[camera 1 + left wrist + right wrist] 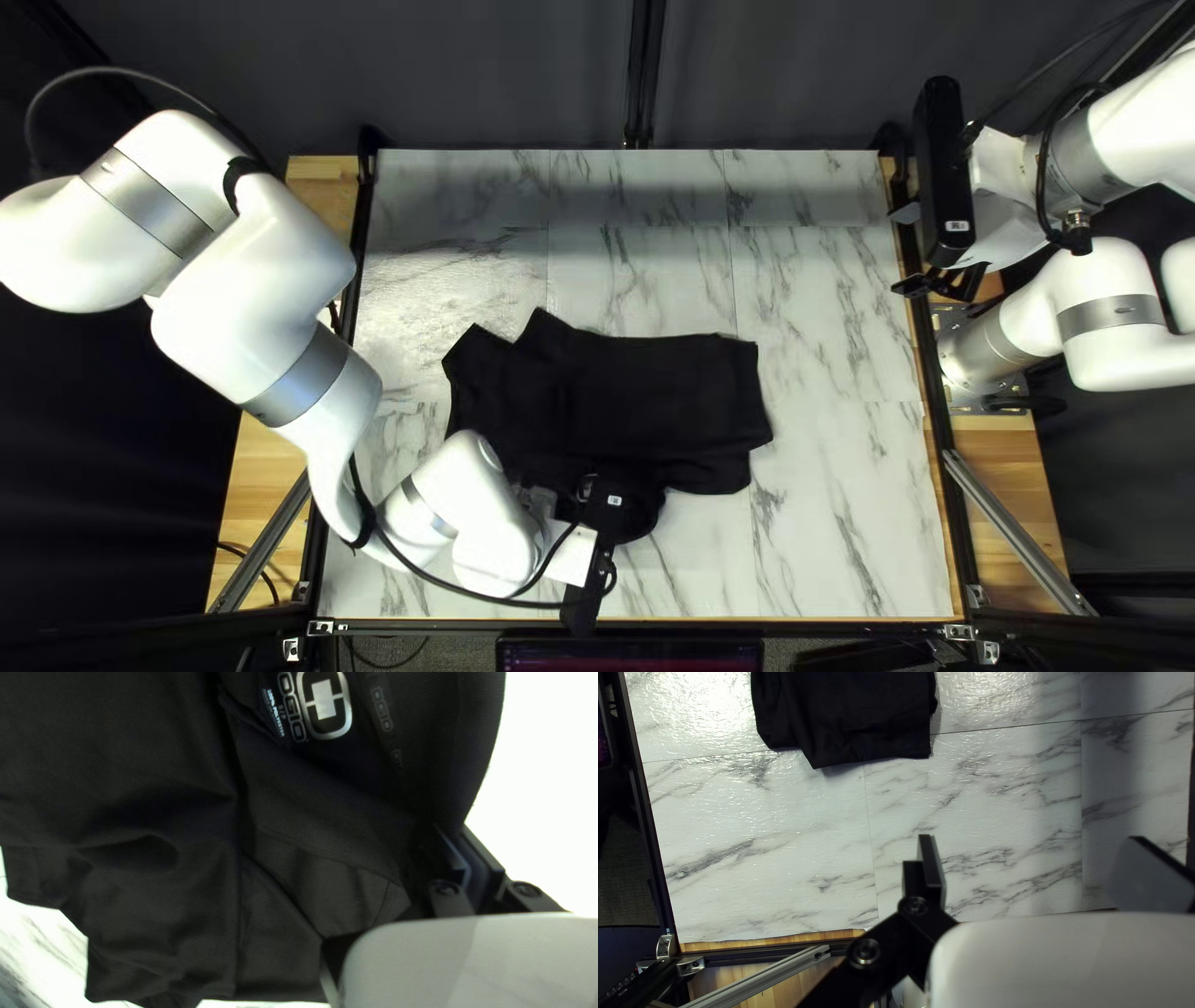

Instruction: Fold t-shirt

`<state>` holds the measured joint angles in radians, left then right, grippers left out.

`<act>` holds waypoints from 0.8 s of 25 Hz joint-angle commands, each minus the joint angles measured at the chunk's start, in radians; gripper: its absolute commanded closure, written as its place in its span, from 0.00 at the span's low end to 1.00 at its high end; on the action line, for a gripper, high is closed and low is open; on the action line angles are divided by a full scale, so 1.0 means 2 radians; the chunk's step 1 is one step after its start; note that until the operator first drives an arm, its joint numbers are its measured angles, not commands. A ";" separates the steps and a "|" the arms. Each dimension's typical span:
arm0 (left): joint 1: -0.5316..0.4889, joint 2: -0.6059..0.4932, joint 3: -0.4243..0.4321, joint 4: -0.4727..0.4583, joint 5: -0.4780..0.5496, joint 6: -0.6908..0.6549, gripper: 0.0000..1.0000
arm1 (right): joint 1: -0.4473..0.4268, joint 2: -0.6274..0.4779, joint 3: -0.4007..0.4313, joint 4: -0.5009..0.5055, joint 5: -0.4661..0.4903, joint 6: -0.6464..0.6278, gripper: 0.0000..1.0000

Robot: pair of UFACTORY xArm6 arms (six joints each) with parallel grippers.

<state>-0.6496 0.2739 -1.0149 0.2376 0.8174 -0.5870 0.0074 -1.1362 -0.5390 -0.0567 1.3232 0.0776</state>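
Note:
The black t-shirt [647,398] lies on the table in a folded, roughly rectangular shape, its collar part toward the near edge. My left gripper [606,504] is over that near part, its fingertips hidden there. In the left wrist view, my left gripper [464,852] is shut on the collar edge of the t-shirt [324,809], and the neck opening shows a printed label inside. My right gripper [915,249] is raised at the table's right edge, away from the shirt. The right wrist view shows that right gripper [1039,865] with fingers wide apart, nothing between them, and the shirt [859,715] ahead.
The marble-patterned table [822,299] shows bare surface beyond the shirt and to its right. Black frame rails [931,373] run along its sides. My left forearm [286,336] crosses the table's left edge. A screen [629,655] stands below the near edge.

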 commanded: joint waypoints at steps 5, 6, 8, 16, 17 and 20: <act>0.002 0.024 -0.030 0.004 -0.001 0.007 0.95 | 0.000 0.000 0.000 0.000 0.000 0.000 0.00; 0.002 0.024 -0.030 0.004 -0.001 0.008 0.13 | 0.000 0.000 0.000 0.000 0.000 0.000 0.00; 0.000 0.022 -0.030 0.002 0.000 0.015 0.00 | 0.000 0.000 0.000 0.000 0.000 0.000 0.00; 0.001 -0.051 0.009 0.016 0.038 0.020 0.00 | 0.000 0.000 0.000 0.000 0.000 0.000 0.00; 0.005 -0.067 0.021 0.020 0.045 0.024 0.00 | 0.000 0.000 0.000 0.000 0.000 0.000 0.00; 0.025 -0.112 0.062 0.032 0.053 0.039 0.00 | 0.000 0.000 0.000 0.000 0.000 0.000 0.00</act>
<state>-0.6333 0.1242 -0.9593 0.2785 0.9040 -0.5361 0.0074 -1.1362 -0.5390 -0.0567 1.3232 0.0776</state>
